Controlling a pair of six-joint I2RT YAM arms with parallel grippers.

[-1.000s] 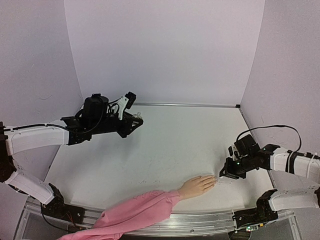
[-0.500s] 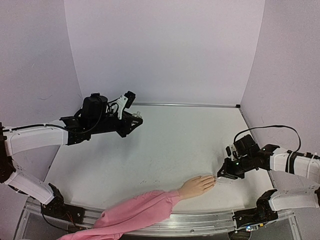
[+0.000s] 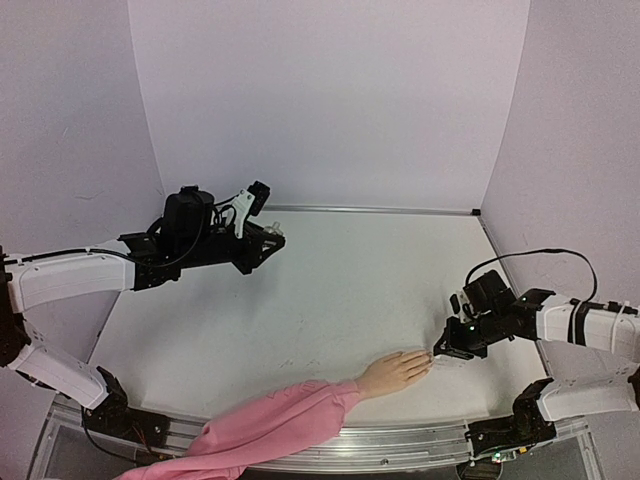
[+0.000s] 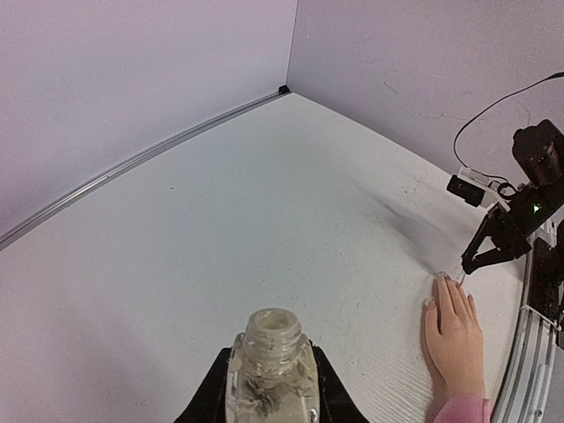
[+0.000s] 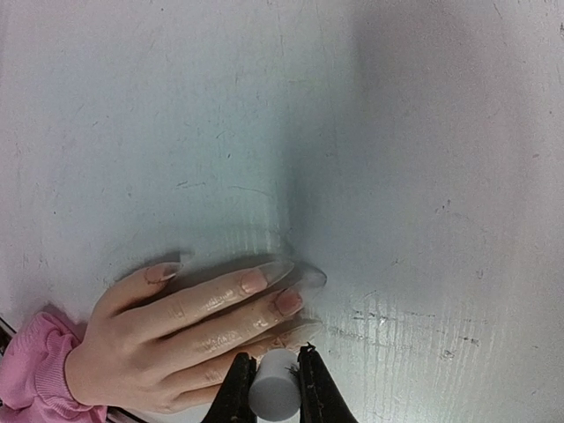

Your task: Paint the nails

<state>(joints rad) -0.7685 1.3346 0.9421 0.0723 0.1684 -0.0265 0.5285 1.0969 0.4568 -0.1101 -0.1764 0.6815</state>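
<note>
- Your right gripper (image 3: 440,352) is hanging low over the table (image 3: 350,290), just beside the fingertips of the mannequin hand (image 3: 395,372), near the front right part of the surface.
- In the right wrist view, that gripper (image 5: 274,383) is clamping a small white cylinder (image 5: 275,401) between its two dark fingers – the jaws are drawn in tight against its sides, with no gap showing.
- I cannot tell whether anything is sticking out below the cylinder, since the wrist camera is looking straight down on its flat end.
- The mannequin hand (image 5: 176,326) is lying palm down and flat on the table, fingers pointing away from the pink sleeve (image 5: 31,370) and toward your right arm.
- The nails (image 5: 276,302) are showing as long, pale pinkish tips on the fingers, and the white cylinder is sitting directly over the lowest finger in the wrist view, close to its tip.
- Whether the cylinder is touching that finger is not clear.
- Your left gripper (image 3: 265,240) is hovering well apart from the hand, above the far left of the table.
- It is gripping a small clear glass bottle (image 4: 271,370) – upright, neck uncapped – with the jaws pressing on both sides of the bottle's body.
- From the left wrist view, the mannequin hand (image 4: 458,330) is lying at the lower right, with the right gripper (image 4: 476,260) just beyond its fingertips.
</note>
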